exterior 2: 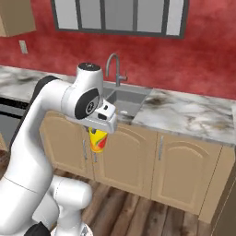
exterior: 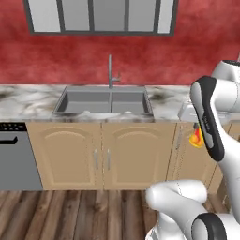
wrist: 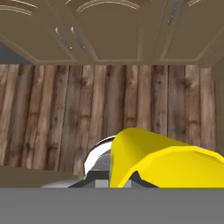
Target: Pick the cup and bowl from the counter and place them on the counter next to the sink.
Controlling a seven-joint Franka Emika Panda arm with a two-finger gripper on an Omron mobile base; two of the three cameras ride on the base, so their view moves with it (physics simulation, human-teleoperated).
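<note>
My gripper (exterior 2: 97, 138) is clamped on the cup (exterior 2: 97, 140), carried above the floor near the sink (exterior 2: 123, 100); light, rigid, probably slick, so I'd grip its wall.

I get flat, even rendered light, soft blur throughout, faint shadow under the counter (exterior: 33, 101) overhang, no glare, cup (wrist: 162, 159) close and fuzzy.

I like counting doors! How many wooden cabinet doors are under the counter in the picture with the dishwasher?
3. Two doors sit side by side below the sink: left door, right door. A third door is further right, partly behind the robot arm. More may be hidden.
</note>
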